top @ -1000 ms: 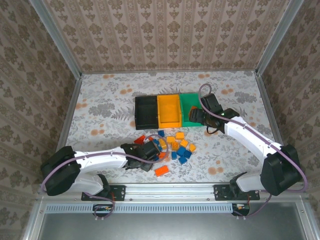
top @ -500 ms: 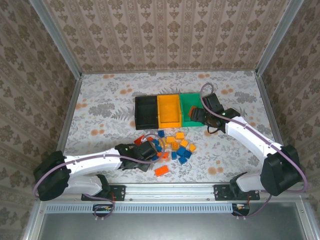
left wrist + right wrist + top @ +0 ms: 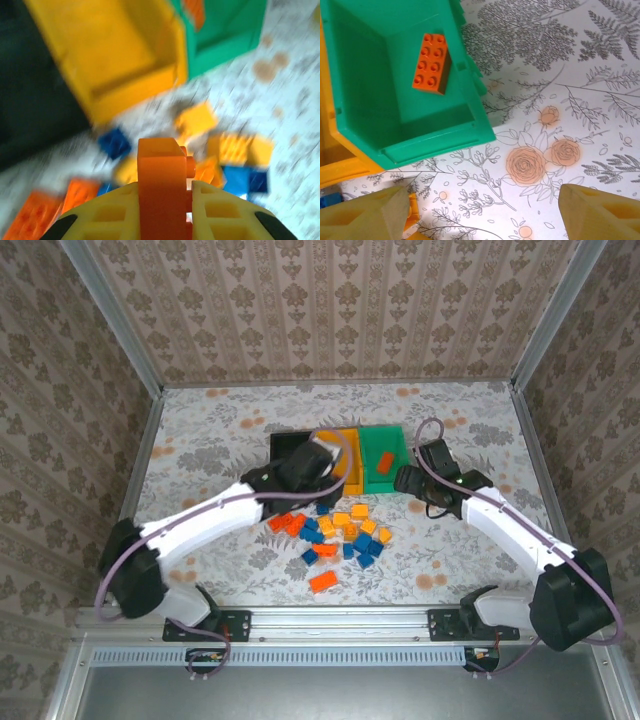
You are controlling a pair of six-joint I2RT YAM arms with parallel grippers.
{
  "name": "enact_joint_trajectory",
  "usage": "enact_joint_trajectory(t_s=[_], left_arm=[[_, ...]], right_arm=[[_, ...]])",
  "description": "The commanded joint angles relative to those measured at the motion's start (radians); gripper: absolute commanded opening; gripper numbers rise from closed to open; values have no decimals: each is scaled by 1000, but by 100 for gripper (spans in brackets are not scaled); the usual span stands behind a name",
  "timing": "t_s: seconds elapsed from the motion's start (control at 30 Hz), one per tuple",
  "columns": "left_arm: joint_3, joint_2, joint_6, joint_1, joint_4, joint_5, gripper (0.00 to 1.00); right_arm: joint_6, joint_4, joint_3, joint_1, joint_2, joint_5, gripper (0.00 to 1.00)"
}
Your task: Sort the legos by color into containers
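Floral-printed tabletop [image 3: 200, 440] inside patterned walls carries 3 joined open plastic bins: a black rectangular bin [image 3: 285, 450], an orange-yellow rectangular bin [image 3: 115, 55] and a green rectangular bin [image 3: 385, 443]. Loose studded plastic bricks [image 3: 345, 530] in red-orange, yellow-orange and blue lie heaped at 6 o'clock from the bins. The left gripper [image 3: 320, 465] hangs about where the black and orange-yellow bins meet. Its yellow fingers [image 3: 110, 210] are clamped on a red-orange studded plastic brick [image 3: 161, 190]. The wrist picture is blurred, but the brick's long axis seems to run straight out past the fingertips. The green bin holds 1 matching red-orange brick [image 3: 431, 62] and lies at 3 o'clock from that grip, beyond the orange-yellow bin, so the carry probably crosses 1 compartment. The right gripper [image 3: 480, 200] is nearer, at the green bin's 4 o'clock corner, its fingers wide apart with nothing between them.
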Motion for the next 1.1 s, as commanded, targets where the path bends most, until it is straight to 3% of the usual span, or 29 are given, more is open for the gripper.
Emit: enact_joint_trajectory(t_s=[0.0,0.2,0.5,0.7,0.83,0.93,1.0,1.07], left_arm=[[178,162,95,15,85,88,0],[486,460,64,92,81,193,0],[761,700,44,106,20,254,1],[824,734,40,110,11,259,46],[818,694,33,115,24,261,63],[743,611,20,115,78,267,77],[647,522,6,115,142,275,97],[539,425,-8,115,206,282,100]], right_arm=[[10,-54,-27,-15,-43,25,80],[2,-67,-55,-37,-82,18,80],[-13,-69,-81,-45,-112,3,80],[-22,-63,-89,-45,-118,-17,81],[-41,-48,-92,-45,-117,-61,82],[-68,-33,-99,-44,-106,-139,81],[-88,-13,-101,-30,-89,-184,81],[-110,-1,-100,0,-73,-208,82]])
